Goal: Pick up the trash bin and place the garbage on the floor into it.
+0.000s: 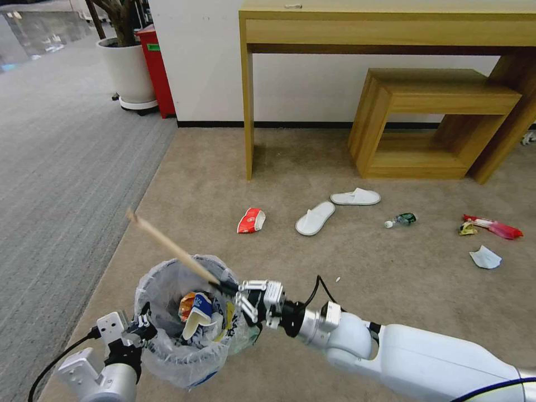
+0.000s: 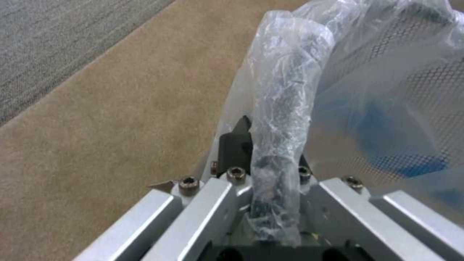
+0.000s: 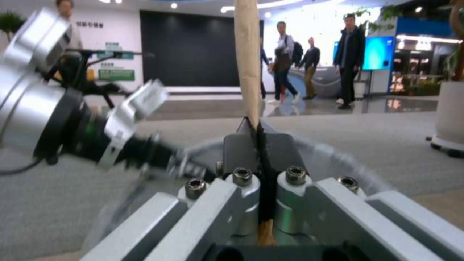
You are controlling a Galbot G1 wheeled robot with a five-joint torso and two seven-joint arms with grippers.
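Left pincer (image 1: 144, 329) clenched on trash bin (image 1: 184, 318) rim, keeping bin up off floor (image 1: 234, 167). Right pincer (image 1: 231, 289) grips wooden stick (image 1: 170, 245) at bin's far edge, free end angled outward, not yet dropped in. Slippers (image 1: 315, 218), crushed cup (image 1: 251, 220) beyond bin.

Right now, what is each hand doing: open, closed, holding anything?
Left hand: closed on the bag-covered rim of the trash bin.
Right hand: closed on the wooden stick, above the bin's opening.
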